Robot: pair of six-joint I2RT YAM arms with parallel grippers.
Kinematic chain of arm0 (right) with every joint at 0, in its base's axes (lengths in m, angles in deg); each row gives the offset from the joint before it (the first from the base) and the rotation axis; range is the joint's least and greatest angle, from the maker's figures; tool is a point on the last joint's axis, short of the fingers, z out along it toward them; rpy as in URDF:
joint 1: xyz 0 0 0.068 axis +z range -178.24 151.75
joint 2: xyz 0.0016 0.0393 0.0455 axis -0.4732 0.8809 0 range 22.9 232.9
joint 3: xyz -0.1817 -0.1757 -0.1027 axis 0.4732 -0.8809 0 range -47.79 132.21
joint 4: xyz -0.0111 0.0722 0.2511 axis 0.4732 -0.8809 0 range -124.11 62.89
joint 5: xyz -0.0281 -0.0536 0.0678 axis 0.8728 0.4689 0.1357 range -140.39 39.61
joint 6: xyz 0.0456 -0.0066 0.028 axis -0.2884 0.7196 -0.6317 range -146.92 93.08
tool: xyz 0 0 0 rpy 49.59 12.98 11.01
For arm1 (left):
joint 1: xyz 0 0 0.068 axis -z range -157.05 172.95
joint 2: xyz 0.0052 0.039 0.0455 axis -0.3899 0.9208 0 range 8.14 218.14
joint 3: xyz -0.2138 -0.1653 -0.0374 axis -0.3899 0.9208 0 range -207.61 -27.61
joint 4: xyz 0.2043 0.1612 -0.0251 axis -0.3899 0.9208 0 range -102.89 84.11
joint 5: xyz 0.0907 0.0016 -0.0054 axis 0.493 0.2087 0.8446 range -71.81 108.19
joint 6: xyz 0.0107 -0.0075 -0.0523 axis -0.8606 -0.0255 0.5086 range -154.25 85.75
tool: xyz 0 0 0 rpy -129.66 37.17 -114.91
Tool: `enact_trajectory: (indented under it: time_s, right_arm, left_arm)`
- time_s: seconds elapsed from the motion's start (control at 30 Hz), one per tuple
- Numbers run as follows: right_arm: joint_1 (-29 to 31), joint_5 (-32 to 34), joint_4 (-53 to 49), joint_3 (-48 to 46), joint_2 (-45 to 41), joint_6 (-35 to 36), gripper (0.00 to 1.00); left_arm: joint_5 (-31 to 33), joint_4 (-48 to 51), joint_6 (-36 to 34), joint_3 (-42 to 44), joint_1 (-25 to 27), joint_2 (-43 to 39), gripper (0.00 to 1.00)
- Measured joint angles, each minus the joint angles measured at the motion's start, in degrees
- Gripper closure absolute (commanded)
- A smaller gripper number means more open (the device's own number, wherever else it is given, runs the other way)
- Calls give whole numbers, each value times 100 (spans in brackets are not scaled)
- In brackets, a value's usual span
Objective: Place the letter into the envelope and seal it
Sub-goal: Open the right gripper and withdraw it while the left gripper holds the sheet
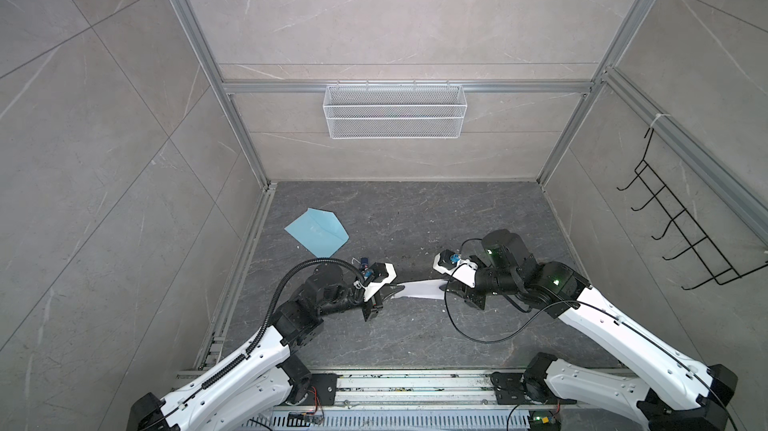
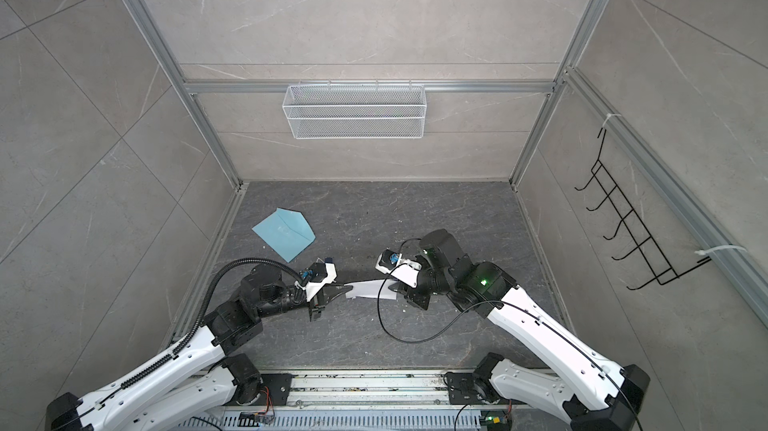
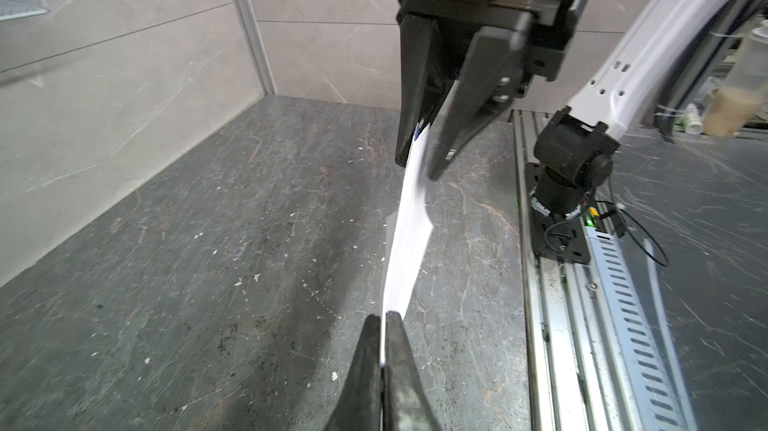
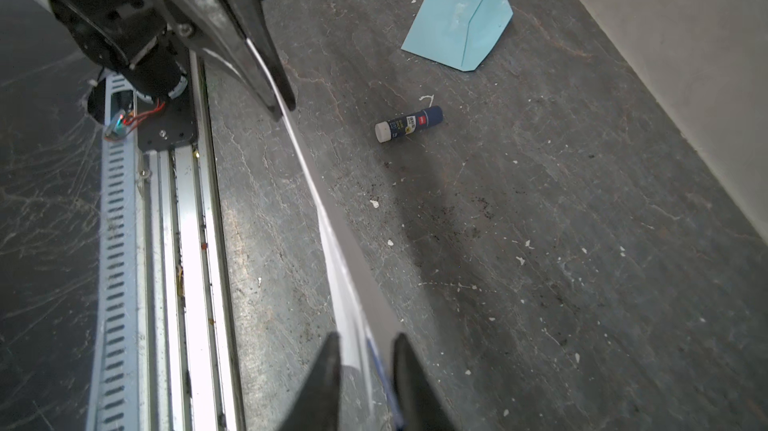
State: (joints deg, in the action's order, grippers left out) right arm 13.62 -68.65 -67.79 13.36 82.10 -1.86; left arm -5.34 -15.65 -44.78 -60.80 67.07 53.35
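The letter [image 1: 419,288] [image 2: 370,288], a white sheet with a blue edge, hangs folded and stretched above the table between my two grippers. My left gripper [image 1: 395,289] [image 3: 384,316] is shut on one end of it. My right gripper [image 1: 444,285] [image 4: 365,339] stands open, jaws apart, with the other end of the letter [image 4: 332,233] loose between them. In the left wrist view the letter [image 3: 409,242] runs up into the right gripper [image 3: 419,163]. The light blue envelope [image 1: 318,231] [image 2: 284,233] [image 4: 457,25] lies flat at the back left, flap open.
A dark blue glue stick [image 4: 409,123] [image 1: 365,260] lies on the table between the envelope and my left gripper. A white wire basket [image 1: 395,111] hangs on the back wall, a black hook rack [image 1: 681,229] on the right wall. A metal rail [image 1: 415,387] runs along the front edge.
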Motion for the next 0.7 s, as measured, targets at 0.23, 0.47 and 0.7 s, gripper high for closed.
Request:
enact_trajectory:
  time_s: [0.23, 0.47, 0.7]
  right_arm:
    - [-2, 398, 1259, -472, -369, -708, 25]
    - [-2, 645, 2275, -90, 846, -1729, 22]
    - [-7, 804, 2894, 1196, 2791, -2562, 18]
  left_arm:
    - [2041, 546, 634, -155, -52, -2, 100]
    - [3733, 1467, 1344, -824, -564, -118, 100]
    - [4057, 2197, 1847, -1169, -1797, -269, 100]
